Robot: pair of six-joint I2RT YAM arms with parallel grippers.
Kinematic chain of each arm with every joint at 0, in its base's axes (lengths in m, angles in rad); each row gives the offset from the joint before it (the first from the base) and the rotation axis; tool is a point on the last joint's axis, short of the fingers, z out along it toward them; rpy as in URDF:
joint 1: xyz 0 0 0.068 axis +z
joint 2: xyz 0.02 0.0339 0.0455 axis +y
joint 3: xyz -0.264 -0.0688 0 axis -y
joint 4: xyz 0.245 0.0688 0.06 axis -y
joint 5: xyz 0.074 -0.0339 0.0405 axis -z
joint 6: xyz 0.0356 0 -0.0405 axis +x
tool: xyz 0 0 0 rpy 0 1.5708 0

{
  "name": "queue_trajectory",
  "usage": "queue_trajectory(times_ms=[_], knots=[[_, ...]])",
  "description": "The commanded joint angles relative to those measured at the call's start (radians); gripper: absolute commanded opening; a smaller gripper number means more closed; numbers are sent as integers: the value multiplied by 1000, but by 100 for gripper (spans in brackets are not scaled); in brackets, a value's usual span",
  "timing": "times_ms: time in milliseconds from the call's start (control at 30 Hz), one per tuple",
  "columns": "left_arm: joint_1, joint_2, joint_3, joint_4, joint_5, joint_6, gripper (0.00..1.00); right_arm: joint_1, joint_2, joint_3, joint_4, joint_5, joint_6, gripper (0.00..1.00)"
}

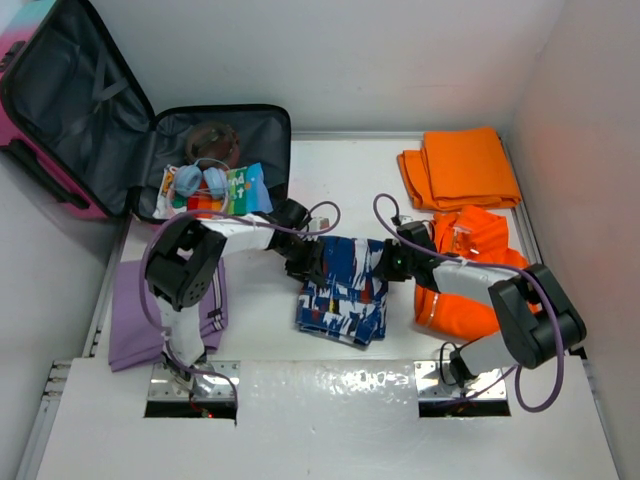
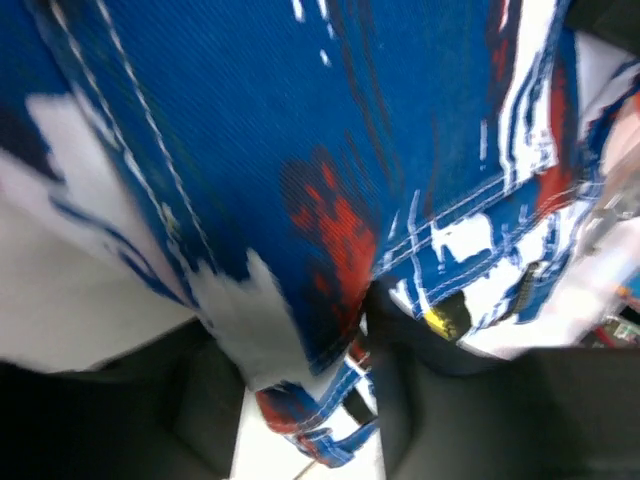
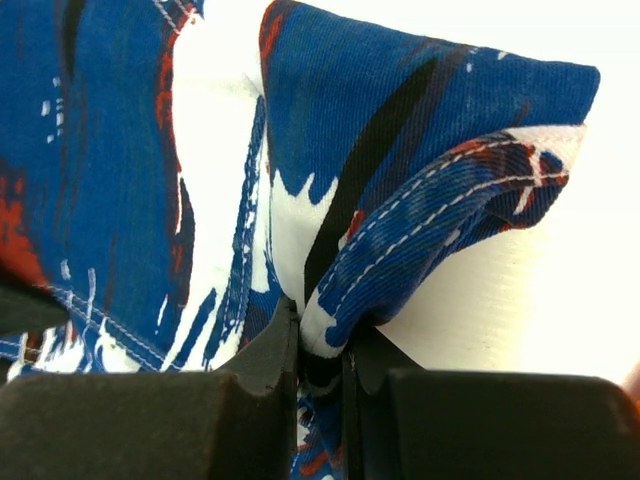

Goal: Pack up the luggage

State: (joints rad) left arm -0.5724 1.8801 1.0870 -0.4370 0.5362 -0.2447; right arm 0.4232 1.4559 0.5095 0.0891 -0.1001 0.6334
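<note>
Looking down from the top camera, I see the luggage [image 1: 90,110] lying open at the far left corner of the table [image 1: 270,320], its lid leaning on the left wall and cut off by the frame edge. The base holds a few small things, among them a pale blue pair of rounded pads and a bright card; a brown item behind them is too dim to name. Both arms meet at the far edge of a blue patterned garment [image 1: 345,295] mid-table. The right gripper [image 3: 320,350] is pinched tight on a stitched fold of it, fingers [image 3: 260,365] nearly touching. The left gripper [image 2: 305,400] has cloth hanging in the gap between its fingers [image 2: 150,420], but that view is blurred and the cloth fills the frame, so I cannot tell whether it is clamping or only straddling. Folded orange clothes [image 1: 460,165] sit far right, with more orange [image 1: 470,295] partly hidden under the right arm. A purple cloth [image 1: 130,320] lies partly under the left arm.
</note>
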Motion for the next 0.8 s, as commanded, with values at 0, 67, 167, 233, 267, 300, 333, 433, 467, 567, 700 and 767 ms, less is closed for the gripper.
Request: queue_trajectory(times_ms=[0,67,167,233,267,300,333,433,467,567,700,767], knots=[[-34,93,-27,96,21,-5,34,20,-12,-9,44,8,20,0],[-32,102,-9,84,16,5,0,23,-20,-6,44,5,23,0],[-12,79,16,67,33,13,0,25,-46,10,26,3,20,0],[-1,22,45,38,15,39,0,28,-68,53,-26,23,6,0],[6,-2,62,2,2,80,0,31,-90,72,-46,33,-1,0],[9,-53,94,-14,-7,100,0,37,-101,96,-86,45,-20,0],[17,-77,108,-26,-18,129,0,49,-109,148,-121,63,-27,0],[25,-159,158,-83,-13,198,0,83,-124,257,-189,80,-47,0],[26,-195,181,-97,-22,214,0,100,-123,286,-219,85,-60,0],[49,-281,218,-124,-54,274,0,118,-106,452,-252,91,-61,0],[194,-335,300,-189,-38,295,0,132,-11,641,-223,48,-31,0],[262,-346,361,-233,-53,311,0,159,62,806,-204,13,-17,0]])
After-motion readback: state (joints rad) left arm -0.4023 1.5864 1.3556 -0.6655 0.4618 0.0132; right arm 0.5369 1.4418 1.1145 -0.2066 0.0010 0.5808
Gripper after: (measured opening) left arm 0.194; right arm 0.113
